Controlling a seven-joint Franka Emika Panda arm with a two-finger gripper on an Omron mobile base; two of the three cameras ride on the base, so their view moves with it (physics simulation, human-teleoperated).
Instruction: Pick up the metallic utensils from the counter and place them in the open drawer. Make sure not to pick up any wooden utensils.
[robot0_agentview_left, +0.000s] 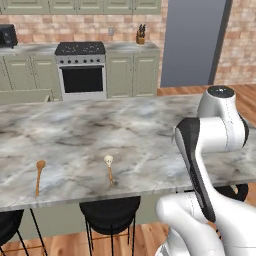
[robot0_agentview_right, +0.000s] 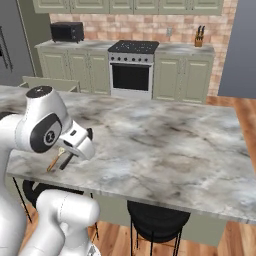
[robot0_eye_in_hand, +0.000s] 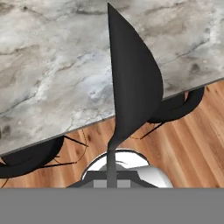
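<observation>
Dark grey metal spoon (robot0_eye_in_hand: 131, 83) seen pinched between fingers, handle gripped at bottom of hand view, bowl projecting straight out ahead of fingers. Spoon held above near edge of grey-and-white marbled stone tabletop (robot0_eye_in_hand: 48, 65). In right base view, fingers (robot0_agentview_right: 64, 159) seen beside orange-brown wooden spoon (robot0_agentview_right: 53, 162) lying on tabletop.

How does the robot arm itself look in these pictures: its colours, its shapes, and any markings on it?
The arm is made of glossy white, rounded links joined by dark grey to black joints, with a dark round cap on top of the uppermost joint. One round black joint cover carries a small pale symbol, seen from the right base camera. The gripper has a white body and dark fingers. No loose cables show.
</observation>
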